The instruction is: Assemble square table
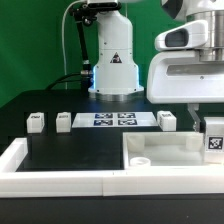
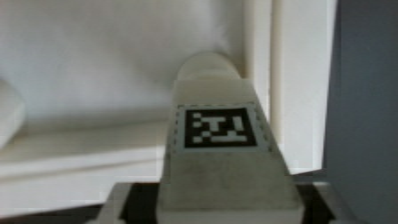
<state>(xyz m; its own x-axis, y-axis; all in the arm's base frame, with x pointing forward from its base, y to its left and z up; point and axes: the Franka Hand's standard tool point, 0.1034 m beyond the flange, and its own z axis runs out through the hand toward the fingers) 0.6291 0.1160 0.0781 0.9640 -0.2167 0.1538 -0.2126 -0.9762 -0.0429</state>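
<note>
End effector (image 2: 217, 203) clamped on tagged white leg (image 2: 217, 110) | leg at square tabletop's (image 1: 160, 152) near edge, exterior view's right | three loose legs (image 1: 64, 120) beyond tabletop on worktop (image 1: 80, 150)

White tabletop (image 1: 165, 152) flat, 3 legs (image 1: 64, 120) beyond, 4th leg (image 2: 217, 130) gripped

Black table (image 1: 75, 150) with a long white rim (image 1: 60, 184) round its front edge, marker board (image 1: 113, 120) lying flat further back, green backdrop (image 1: 30, 40) behind.
</note>
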